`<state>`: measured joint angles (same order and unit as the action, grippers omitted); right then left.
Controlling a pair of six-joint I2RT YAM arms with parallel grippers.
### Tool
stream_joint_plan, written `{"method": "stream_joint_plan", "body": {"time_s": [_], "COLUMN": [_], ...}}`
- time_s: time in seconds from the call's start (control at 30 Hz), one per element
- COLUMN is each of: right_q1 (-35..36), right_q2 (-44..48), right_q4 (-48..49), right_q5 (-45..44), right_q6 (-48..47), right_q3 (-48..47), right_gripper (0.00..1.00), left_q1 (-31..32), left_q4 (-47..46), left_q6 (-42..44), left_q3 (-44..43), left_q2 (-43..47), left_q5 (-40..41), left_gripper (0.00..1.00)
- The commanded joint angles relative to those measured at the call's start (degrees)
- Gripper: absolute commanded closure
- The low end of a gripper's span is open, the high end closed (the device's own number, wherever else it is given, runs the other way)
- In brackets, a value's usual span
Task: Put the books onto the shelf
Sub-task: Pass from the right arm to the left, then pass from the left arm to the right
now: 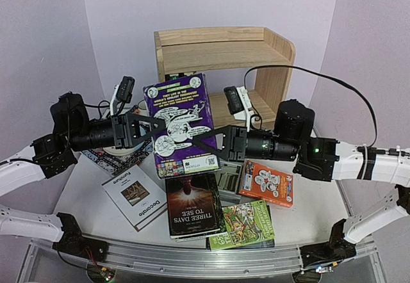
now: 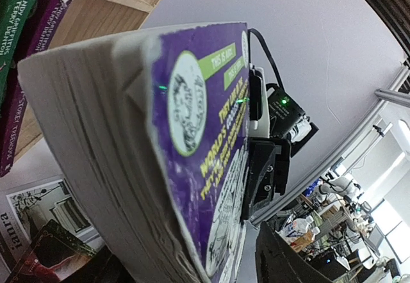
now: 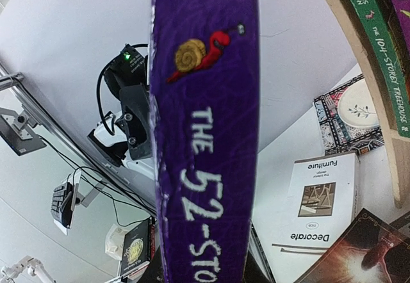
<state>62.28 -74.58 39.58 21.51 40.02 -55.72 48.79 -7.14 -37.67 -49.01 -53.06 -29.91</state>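
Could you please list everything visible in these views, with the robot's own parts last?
shelf: one, light wood, back centre.
purple book: one, purple, held up before the shelf.
shelved books: two, green and purple, upright on the shelf.
white book: one, white, front left.
dark book: one, black-red, front centre.
green book: one, green, right of the dark book.
orange book: one, orange, right.
grey book: one, grey, centre, partly covered.
patterned book: one, black multicoloured, left.
table: one, white, under everything.
left gripper: one, black, at the purple book's left edge.
right gripper: one, black, gripping its right edge.
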Motion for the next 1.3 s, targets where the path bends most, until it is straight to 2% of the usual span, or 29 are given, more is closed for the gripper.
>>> {"method": "stream_joint_plan", "body": {"time_s": [0.0, 0.03, 0.07, 0.1, 0.13, 0.17, 0.2, 0.27, 0.37, 0.53, 0.67, 0.83, 0.97, 1.1, 1.13, 1.2, 1.27], "right_q1": [0.0, 0.0, 0.0, 0.0, -0.1, -0.1, -0.1, -0.3, -0.8, -1.9, -2.9, -3.4, -3.4, -3.4, -3.3, -3.3, -3.4], "right_q2": [-1.4, -1.6, -1.7, -1.7, -1.5, -1.3, -1.1, -1.5, -2.6, -3.4, -2.2, -2.0, -1.7, -0.5, -0.3, -0.2, -0.1], "right_q4": [9.9, 10.0, 10.0, 10.0, 10.0, 9.6, 8.4, 2.0, -5.8, -15.0, -18.6, -22.4, -23.2, -22.4, -21.7, -20.1, -17.6], "right_q5": [2.6, 2.6, 2.5, 2.5, 2.5, 2.5, 2.5, 4.1, 8.2, 15.7, 16.1, 17.2, 16.4, 14.5, 14.2, 14.5, 15.9], "right_q6": [1.9, 1.8, 1.8, 1.7, 1.6, 1.5, 1.5, 0.5, -0.5, -2.4, -3.8, -5.3, -6.6, -8.1, -7.8, -7.5, -6.9], "right_q3": [-1.4, -1.2, -1.1, -0.9, -0.7, -0.7, -1.1, -4.1, -8.4, -13.2, -13.2, -13.4, -11.7, -9.4, -8.7, -7.7, -6.8], "right_gripper": [1.00, 0.92, 0.81, 0.67, 0.47, 0.33, 0.24, 0.17, 0.16, 0.22, 0.33, 0.36, 0.34, 0.20, 0.21, 0.31, 0.36], "left_q1": [0.2, 0.2, 0.2, 0.1, 0.1, 0.1, 0.1, 0.1, 0.1, 0.1, 0.1, 0.1, 0.1, 0.1, 0.1, 0.1, 0.1], "left_q4": [-4.5, -4.5, -4.5, -4.5, -4.5, -4.5, -4.4, -4.4, -4.2, -0.6, -0.6, -0.6, -0.6, -0.6, -0.7, -0.6, -0.7], "left_q6": [2.0, 2.3, 2.4, 2.4, 2.8, 3.4, 4.0, 5.5, 6.6, 8.9, 9.7, 10.7, 11.0, 11.1, 11.1, 11.0, 10.8], "left_q3": [-1.1, -0.9, -0.6, -0.3, 0.0, 0.3, 0.7, 1.2, 1.0, -1.6, -1.5, -1.8, -1.6, -0.9, -0.8, -0.6, -0.7], "left_q2": [0.8, 1.2, 1.6, 2.0, 2.6, 3.0, 3.4, 4.2, 4.1, 1.0, 0.5, 1.3, 2.7, 4.3, 4.4, 4.8, 4.8], "left_q5": [-4.4, -4.3, -4.1, -3.8, -3.9, -4.3, -5.1, -7.2, -11.2, -16.1, -17.0, -17.4, -16.6, -14.9, -14.7, -14.2, -14.2], "left_gripper": [0.67, 0.84, 0.94, 1.00, 1.00, 1.00, 1.00, 1.00, 1.00, 1.00, 1.00, 1.00, 1.00, 1.00, 1.00, 1.00, 1.00]}}
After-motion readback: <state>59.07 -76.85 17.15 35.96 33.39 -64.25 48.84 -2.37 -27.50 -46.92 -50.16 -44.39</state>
